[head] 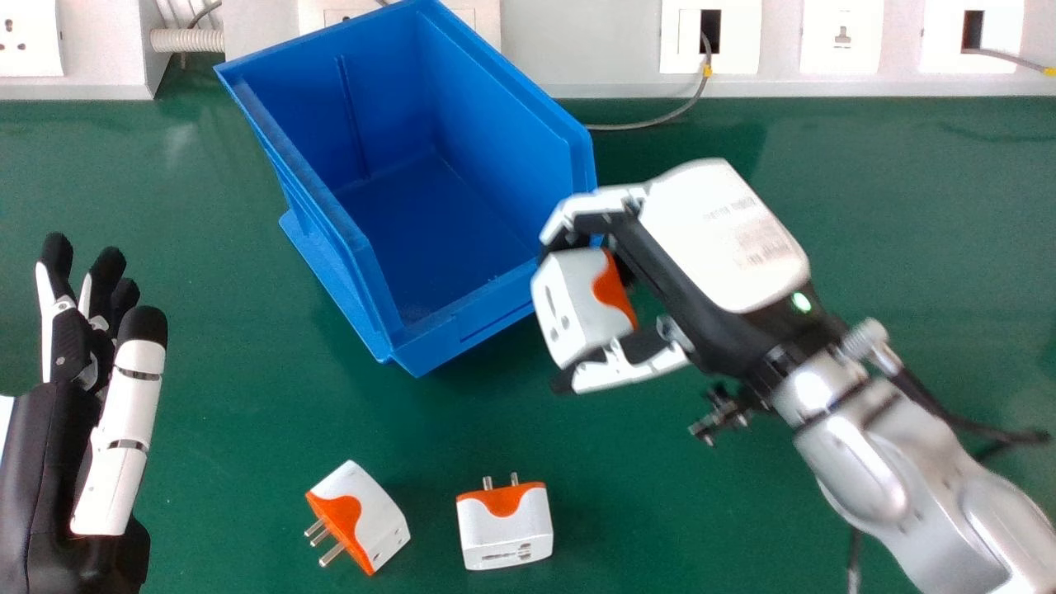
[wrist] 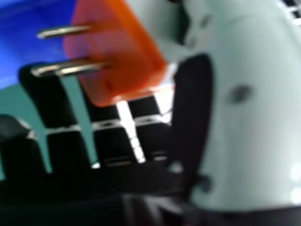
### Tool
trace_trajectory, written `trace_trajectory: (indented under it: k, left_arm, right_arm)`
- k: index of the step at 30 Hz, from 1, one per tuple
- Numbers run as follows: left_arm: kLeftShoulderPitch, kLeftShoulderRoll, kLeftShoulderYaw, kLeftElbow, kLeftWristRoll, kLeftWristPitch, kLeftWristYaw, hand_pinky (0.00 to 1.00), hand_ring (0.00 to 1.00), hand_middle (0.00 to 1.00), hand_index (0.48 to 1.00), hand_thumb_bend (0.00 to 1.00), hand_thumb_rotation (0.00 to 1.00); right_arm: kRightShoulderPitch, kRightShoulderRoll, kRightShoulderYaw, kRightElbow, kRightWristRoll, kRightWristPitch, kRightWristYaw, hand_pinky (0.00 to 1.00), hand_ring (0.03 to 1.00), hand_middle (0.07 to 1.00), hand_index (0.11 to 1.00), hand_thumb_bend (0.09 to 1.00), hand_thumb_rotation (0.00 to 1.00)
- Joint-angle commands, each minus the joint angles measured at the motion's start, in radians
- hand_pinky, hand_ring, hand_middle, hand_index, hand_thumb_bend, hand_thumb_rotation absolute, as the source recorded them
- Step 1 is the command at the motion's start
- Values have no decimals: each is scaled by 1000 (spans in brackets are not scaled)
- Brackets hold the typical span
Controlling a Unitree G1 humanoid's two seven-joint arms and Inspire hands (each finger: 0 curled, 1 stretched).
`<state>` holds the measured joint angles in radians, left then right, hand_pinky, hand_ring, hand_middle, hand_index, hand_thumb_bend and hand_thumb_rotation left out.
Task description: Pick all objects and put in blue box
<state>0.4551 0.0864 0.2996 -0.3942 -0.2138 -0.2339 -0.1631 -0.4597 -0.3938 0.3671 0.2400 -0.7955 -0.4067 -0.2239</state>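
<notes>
The right hand's (head: pixel 615 367) fingers and thumb are clamped on an orange-and-white plug (head: pixel 569 305), beside the blue box (head: pixel 487 322); two more plugs, one angled (head: pixel 371 511), one straighter (head: pixel 505 532), lie on the green table (head: pixel 247 412). The left hand's (head: pixel 132 421) fingers are extended, at the view's left.

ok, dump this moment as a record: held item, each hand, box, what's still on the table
held: white and orange plug adapter
right hand: curled round adapter, by box's near right side
left hand: fingers extended, at view's left edge
box: blue, open-topped, no adapters visible inside
on table: two more adapters, left one tilted, right one prongs pointing away
</notes>
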Motion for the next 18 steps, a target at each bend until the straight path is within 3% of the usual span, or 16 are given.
trace_trajectory:
  k: [1, 6, 10, 18]
  left_arm:
    - [7, -1, 2, -14, 10, -24, 6, 1000, 1000, 1000, 993, 323, 745]
    - [16, -4, 0, -14, 1, -32, -2, 1000, 1000, 1000, 994, 330, 761]
    - [22, -4, 0, -14, 4, -37, -6, 1000, 1000, 1000, 994, 339, 760]
    - [44, -6, -5, -29, 9, -39, -5, 1000, 1000, 1000, 993, 347, 759]
  right_arm:
    - [-95, 36, 13, 43, -9, -19, -28, 56, 91, 148, 470, 482, 147]
    - [-241, 107, 40, 161, 0, -1, 11, 58, 95, 153, 470, 482, 148]
    - [-353, 155, 55, 236, -11, 47, 42, 65, 103, 164, 470, 479, 150]
    - [-617, 266, 98, 602, -27, 55, -62, 104, 156, 235, 472, 485, 138]
